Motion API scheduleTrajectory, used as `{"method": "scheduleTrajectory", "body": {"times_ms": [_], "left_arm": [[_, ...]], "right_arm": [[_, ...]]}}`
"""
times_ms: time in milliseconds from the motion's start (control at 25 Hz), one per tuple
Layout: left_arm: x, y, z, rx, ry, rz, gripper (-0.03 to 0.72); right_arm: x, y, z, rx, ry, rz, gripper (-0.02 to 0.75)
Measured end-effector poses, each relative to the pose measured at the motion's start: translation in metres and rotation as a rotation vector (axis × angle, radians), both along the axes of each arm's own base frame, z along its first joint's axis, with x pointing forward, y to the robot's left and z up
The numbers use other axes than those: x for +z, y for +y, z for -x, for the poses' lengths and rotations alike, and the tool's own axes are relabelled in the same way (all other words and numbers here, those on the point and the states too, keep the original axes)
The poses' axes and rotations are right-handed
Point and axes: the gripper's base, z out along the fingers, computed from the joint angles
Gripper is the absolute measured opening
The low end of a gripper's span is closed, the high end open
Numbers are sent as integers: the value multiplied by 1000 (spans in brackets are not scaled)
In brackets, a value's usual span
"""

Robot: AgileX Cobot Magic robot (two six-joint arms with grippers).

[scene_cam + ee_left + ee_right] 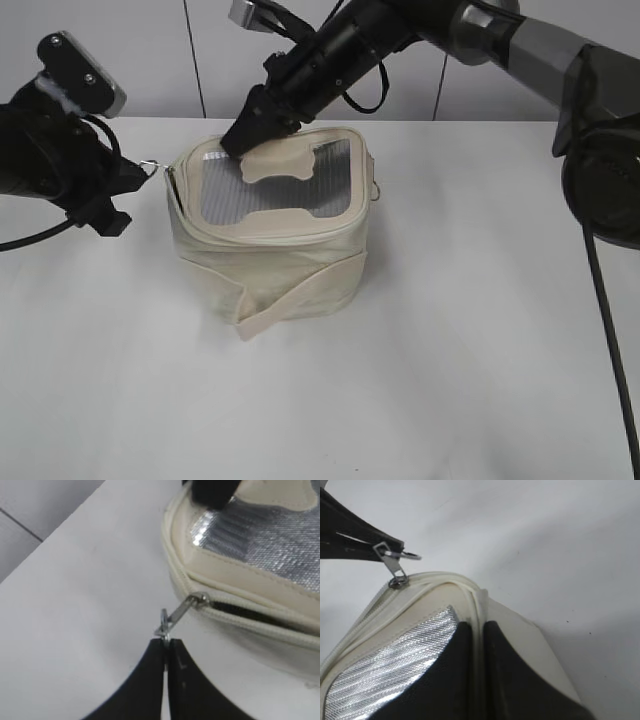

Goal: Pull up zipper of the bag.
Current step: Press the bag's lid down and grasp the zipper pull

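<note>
Zipper (197,601) ring pinched by left gripper (165,645); no legible writing.

A plain white table (480,350) carries only the cream bag (270,270).

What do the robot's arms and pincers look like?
Both arms are mostly black. The left pincer has smooth, pointed black fingers, with a grey block above the arm. The right pincer is black too, on a round black wrist with a looping black cable and silver-grey tube sections behind.
</note>
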Motion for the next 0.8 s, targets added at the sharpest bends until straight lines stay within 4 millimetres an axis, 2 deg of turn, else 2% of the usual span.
{"method": "scheduleTrajectory", "body": {"times_ms": [280, 400, 560, 800], "left_arm": [[-2, 3, -2, 92, 4, 26, -8], [-3, 0, 0, 65, 29, 46, -8], [-7, -3, 7, -59, 85, 21, -6], [-5, 0, 11, 2, 156, 37, -6]], "right_arm": [[-1, 1, 0, -8, 14, -1, 54], [-1, 1, 0, -10, 17, -1, 52], [-1, 1, 0, -13, 20, -1, 52], [-1, 1, 1, -23, 37, -5, 52]]}}
